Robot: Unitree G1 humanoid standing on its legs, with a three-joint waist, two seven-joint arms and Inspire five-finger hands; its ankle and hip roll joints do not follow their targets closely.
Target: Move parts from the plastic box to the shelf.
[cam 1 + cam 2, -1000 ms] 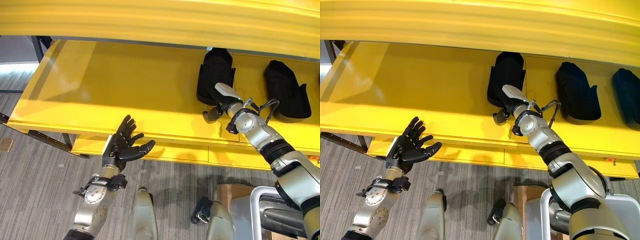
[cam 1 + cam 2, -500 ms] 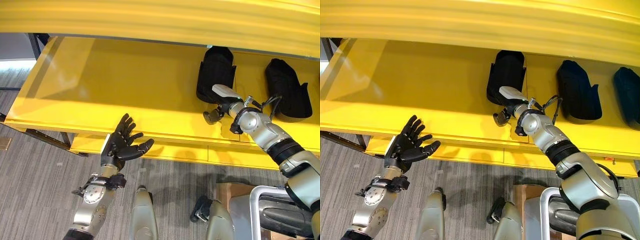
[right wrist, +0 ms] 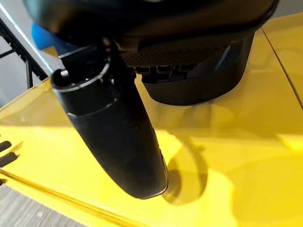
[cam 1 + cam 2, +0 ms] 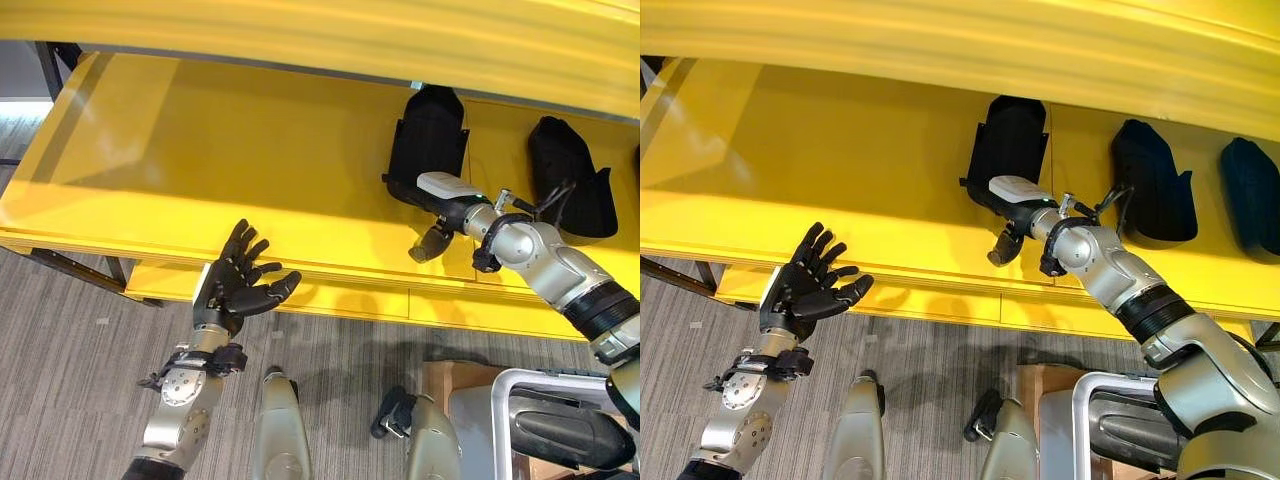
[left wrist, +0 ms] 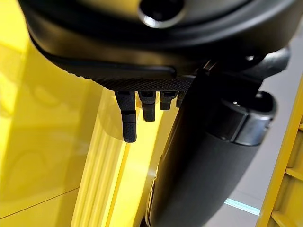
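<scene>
Left hand (image 4: 238, 290): mine, fingers spread and relaxed, empty, at the shelf's front edge.
Shelf (image 4: 200, 160): yellow, glossy; its left half is bare, open room.
Part (image 4: 430, 140): black, bulky, standing on the shelf just past my right hand.
Right hand (image 4: 440, 205): mine, over the shelf in front of the part; its fingers are spread.
Second part (image 4: 570, 180): black, further right, well apart.
Third part (image 4: 1252, 195): cut off at the edge.
</scene>
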